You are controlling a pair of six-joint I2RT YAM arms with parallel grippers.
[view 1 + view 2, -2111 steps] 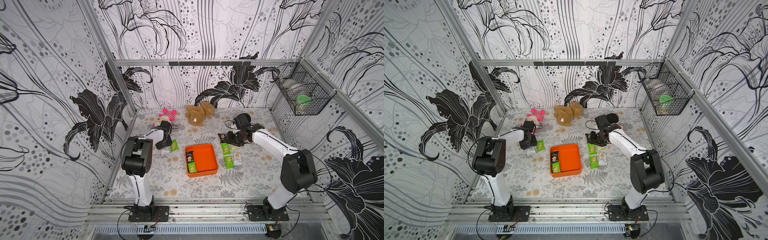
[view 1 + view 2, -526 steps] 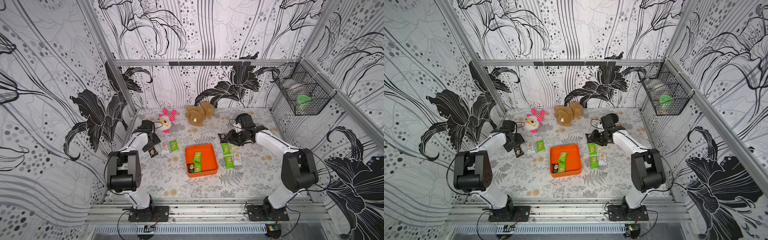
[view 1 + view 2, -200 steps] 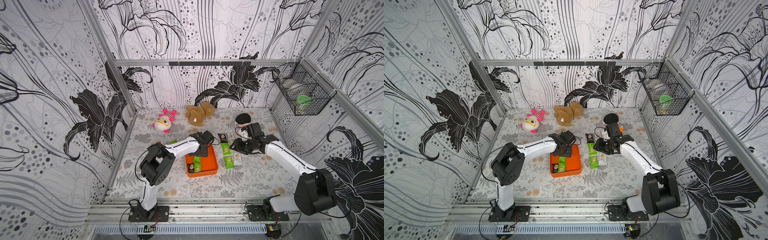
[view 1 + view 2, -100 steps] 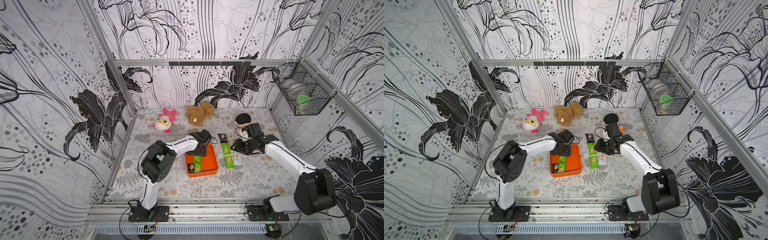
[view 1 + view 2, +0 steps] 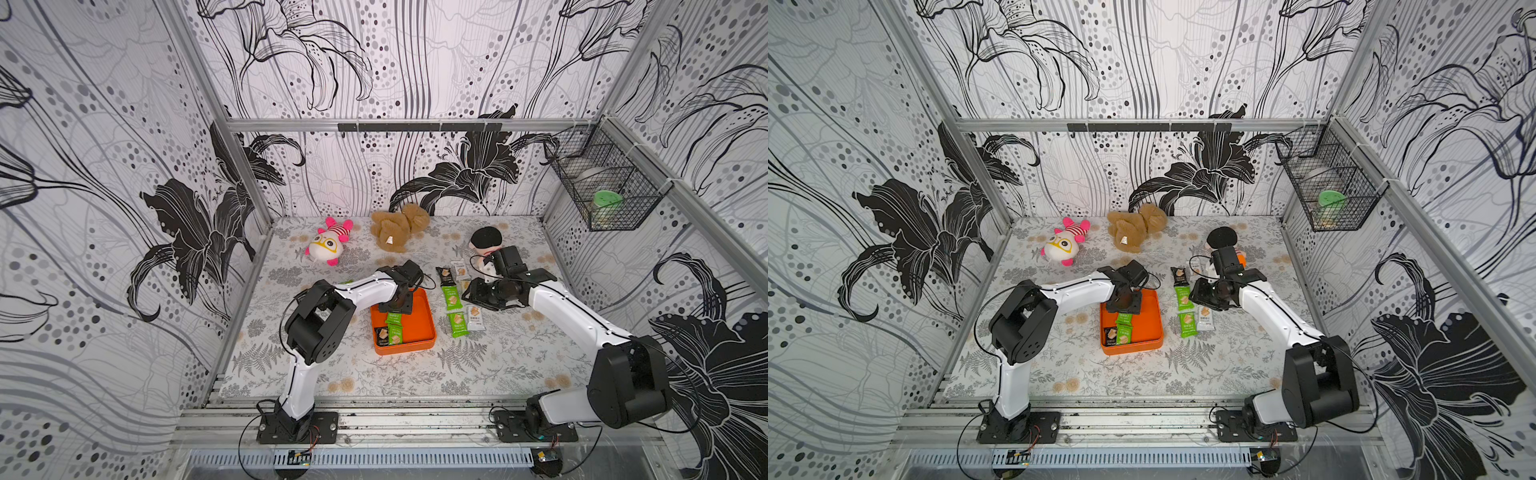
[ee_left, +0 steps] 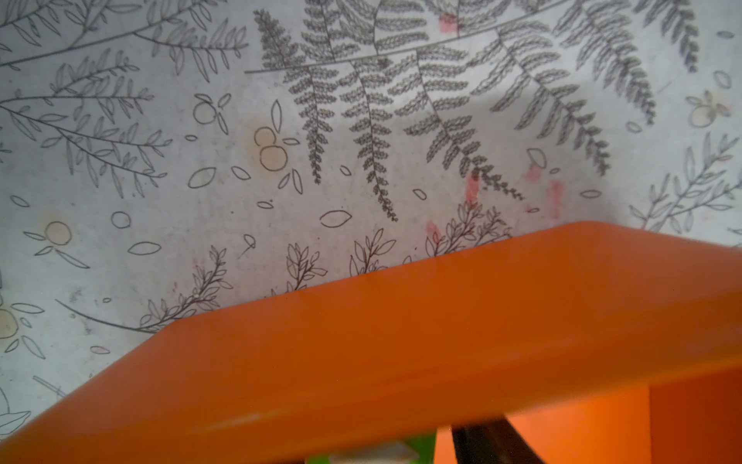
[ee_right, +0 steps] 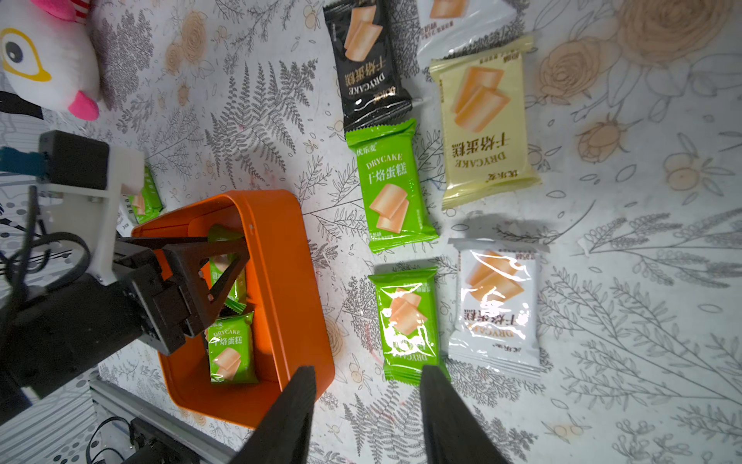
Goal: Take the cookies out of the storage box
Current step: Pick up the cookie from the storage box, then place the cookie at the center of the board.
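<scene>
You are watching the left arm (image 5: 365, 289) do the moving: a couple of seconds ago it was out at nine o'clock of the table (image 5: 415, 374), and now it is reaching over the storage box (image 5: 417, 322) and dipping into its twelve o'clock end. The right arm (image 5: 569, 309) is keeping the pose it had a second ago, on the box's three o'clock side, so it is adding nothing for now. The box is sitting flat in the middle of the table and is carrying three cookies: an upper green cookie (image 5: 392, 319), a lower green cookie (image 7: 231, 349) and a black cookie (image 5: 381, 334) in the seven o'clock corner. Six more are lying out on the table at three o'clock of the box, among them a near green cookie (image 7: 405, 321), and a stray green cookie (image 7: 146, 199) is showing at ten o'clock behind the left arm. The left gripper (image 7: 241, 249) is the fresh change. Its fingers, wider a second ago, are pinching in on the upper green cookie with tips still well apart. I am reading that as a grip just forming, so the next lift-out is getting under way. The right gripper (image 7: 369, 371) is hanging with its fingers parted and nothing between them.
</scene>
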